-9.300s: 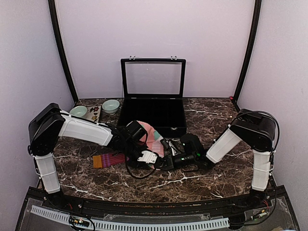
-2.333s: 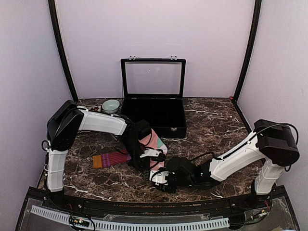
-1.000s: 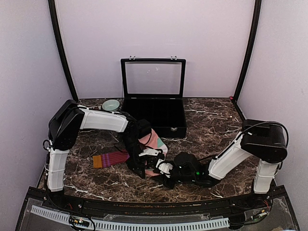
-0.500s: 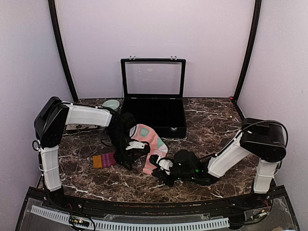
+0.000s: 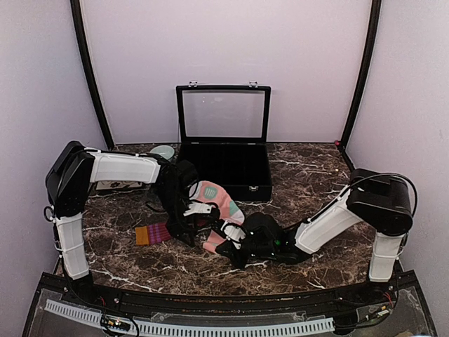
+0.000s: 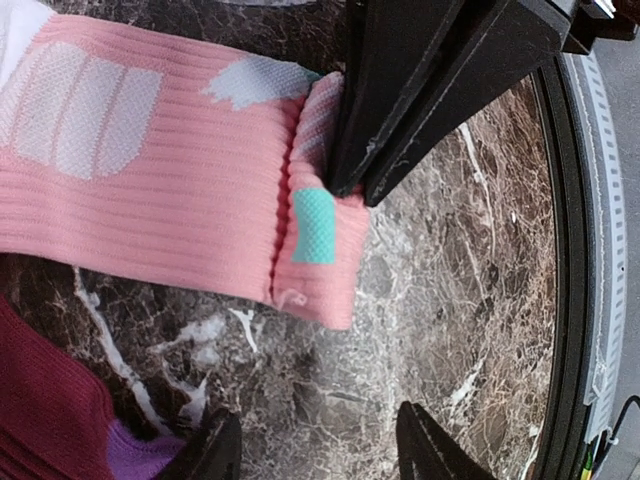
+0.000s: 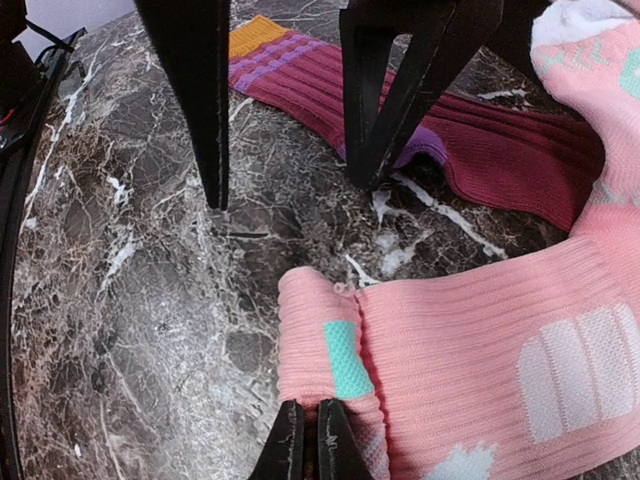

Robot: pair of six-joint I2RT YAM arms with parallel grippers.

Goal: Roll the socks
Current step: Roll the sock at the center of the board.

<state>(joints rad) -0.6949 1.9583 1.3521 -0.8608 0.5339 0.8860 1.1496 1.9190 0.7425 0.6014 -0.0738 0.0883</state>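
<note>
Salmon-pink sock point(image 7: 480, 350), patched in mint and white, lay on the marble table point(image 5: 316, 175) just in front of the black case point(image 5: 256, 188), stretched from the case's front wall out toward the arms. The maroon sock point(image 7: 500, 150) lay flat in front of the case too, further to the left arm's side, its maroon toe tucked close by the pink one and its orange cuff pointing away.

The right gripper point(image 7: 308, 415) had its jaws pinched tight on the pink sock's free end, the end farthest from the case, where a first small fold of ribbed fabric was already turned over. The left gripper point(image 6: 315, 420) hovered over bare marble just beside that fold, jaws about half apart and holding nothing.

To my eye the roll had only just been started. Doing it well looked to mean turning that pinched fold over again toward the case, low and snug against the table so the coil stayed tight. The left fingers might usefully press the sock's flat length down to stop it sliding along. The pinch sat toward one side of the fold, so I thought the roll could skew unless the other side were guided.
</note>
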